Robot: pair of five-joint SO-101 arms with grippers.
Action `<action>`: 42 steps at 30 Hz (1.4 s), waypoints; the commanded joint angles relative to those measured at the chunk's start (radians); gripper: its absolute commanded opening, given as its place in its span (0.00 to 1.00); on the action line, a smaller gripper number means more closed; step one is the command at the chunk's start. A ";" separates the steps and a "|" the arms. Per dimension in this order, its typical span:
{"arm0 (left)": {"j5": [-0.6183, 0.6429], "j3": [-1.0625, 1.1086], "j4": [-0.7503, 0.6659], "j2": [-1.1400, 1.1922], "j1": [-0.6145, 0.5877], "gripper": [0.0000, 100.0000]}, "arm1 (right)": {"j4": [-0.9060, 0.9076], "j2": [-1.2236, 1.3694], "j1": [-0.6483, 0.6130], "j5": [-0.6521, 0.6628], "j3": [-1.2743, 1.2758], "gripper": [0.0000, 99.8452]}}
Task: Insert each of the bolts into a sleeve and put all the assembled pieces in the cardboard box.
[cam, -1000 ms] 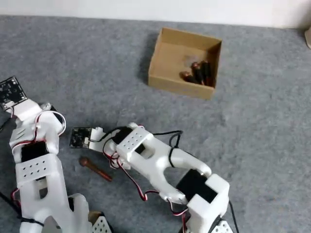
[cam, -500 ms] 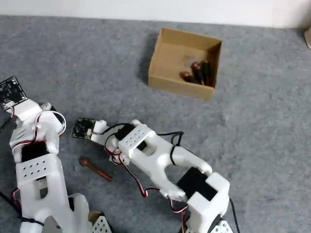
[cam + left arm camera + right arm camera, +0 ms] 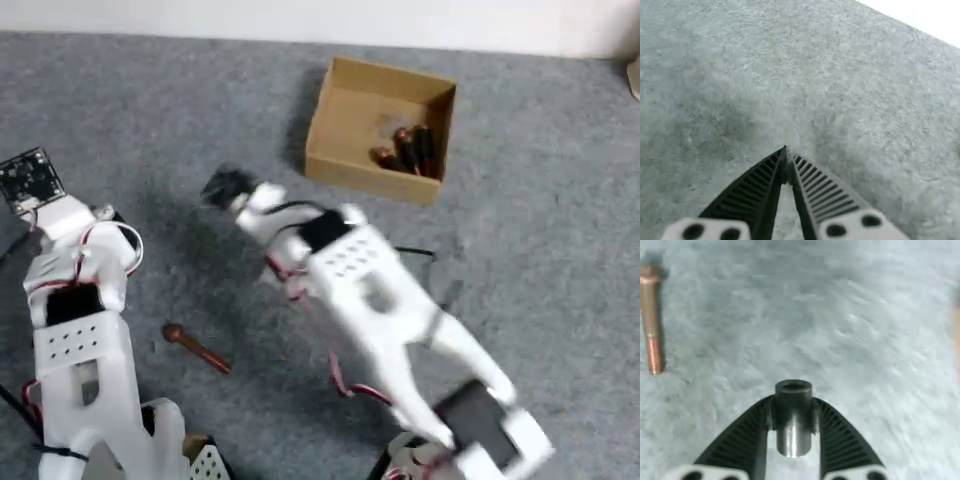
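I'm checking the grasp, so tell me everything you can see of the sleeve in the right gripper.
The sleeve is a short dark grey cylinder, metal by its dull sheen, with an open bore at its far end. It sits clamped between the ribbed black jaws of the right gripper, apparently clear of the grey carpet.

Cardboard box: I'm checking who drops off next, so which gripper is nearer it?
Right. The right gripper, shut on a sleeve, is a short way from the cardboard box; the left gripper is much farther, at the high view's left edge.
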 commanded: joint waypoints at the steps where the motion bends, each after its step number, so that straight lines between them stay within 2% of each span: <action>1: 0.023 -0.122 0.170 0.054 0.068 0.05 | 0.059 -0.219 0.084 -0.035 0.047 0.00; 5: 0.060 -0.139 0.324 0.150 0.179 0.10 | 0.061 -0.392 0.143 -0.031 0.179 0.00; 8: 0.155 -0.142 0.509 0.186 0.199 0.10 | 0.061 -0.490 0.205 -0.029 0.255 0.00; 14: 0.184 -0.107 0.726 0.189 0.231 0.10 | 0.062 -0.588 0.275 -0.029 0.335 0.00; 17: 0.339 -0.047 0.830 0.189 0.234 0.10 | 0.064 -0.604 0.277 -0.031 0.374 0.00; 19: 0.396 -0.018 0.822 0.189 0.239 0.10 | 0.064 -0.607 0.277 -0.032 0.394 0.00; 35: 0.400 0.147 0.667 0.197 0.239 0.10 | 0.062 -0.607 0.275 -0.037 0.475 0.00; 42: 0.407 0.114 0.669 0.189 0.318 0.10 | 0.062 -0.607 0.275 -0.044 0.493 0.00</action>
